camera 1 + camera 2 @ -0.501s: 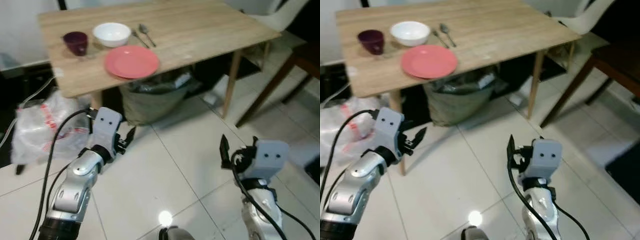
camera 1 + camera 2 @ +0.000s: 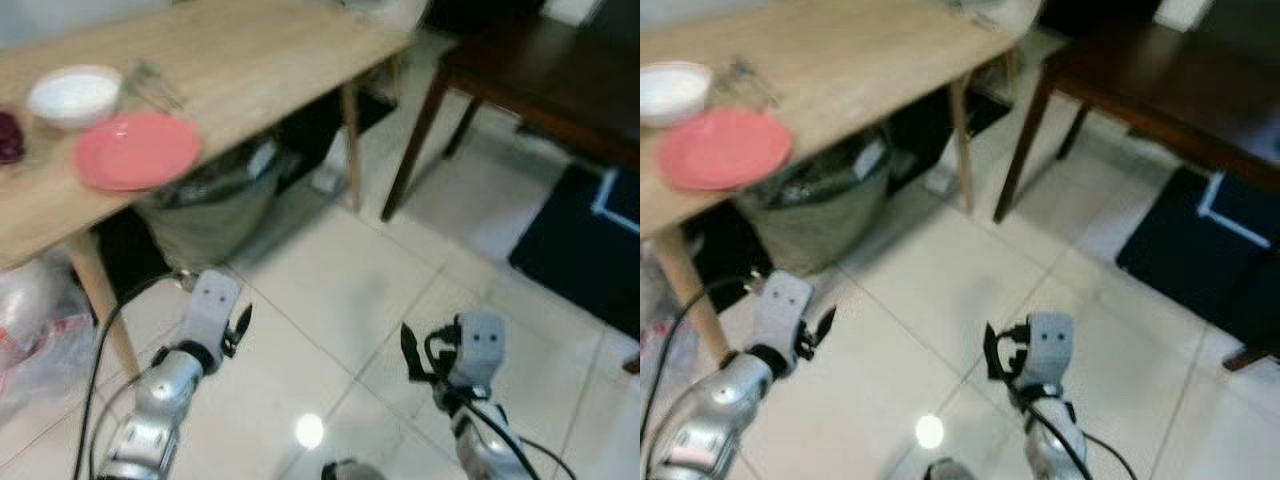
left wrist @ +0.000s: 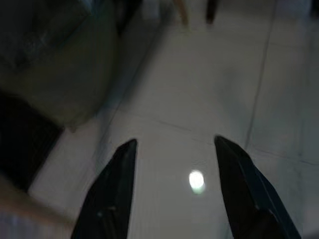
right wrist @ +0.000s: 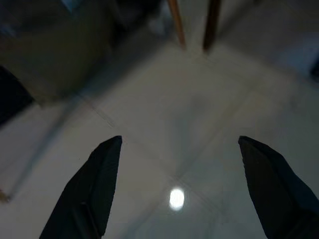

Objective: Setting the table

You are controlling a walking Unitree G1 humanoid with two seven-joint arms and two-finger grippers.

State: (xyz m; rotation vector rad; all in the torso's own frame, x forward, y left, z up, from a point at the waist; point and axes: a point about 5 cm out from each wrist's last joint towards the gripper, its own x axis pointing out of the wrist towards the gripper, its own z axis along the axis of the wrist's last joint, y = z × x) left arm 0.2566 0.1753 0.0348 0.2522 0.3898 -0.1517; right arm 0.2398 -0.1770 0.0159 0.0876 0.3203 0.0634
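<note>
Here we see the place setting up at eleven o'clock: a pink plate (image 2: 136,150) on the wooden table (image 2: 260,60), a white bowl (image 2: 74,94) just behind it, blurred cutlery (image 2: 152,85) beside the bowl. Both grippers hang low over the tiled floor (image 2: 330,300), well apart from the table. Our left gripper (image 3: 174,191) is the nearer one, fingers spread and empty; our right gripper (image 4: 184,189) is likewise spread wide, holding nothing. The bowl looks empty, the plate bare. A dark table (image 2: 540,80) stands at one o'clock.
</note>
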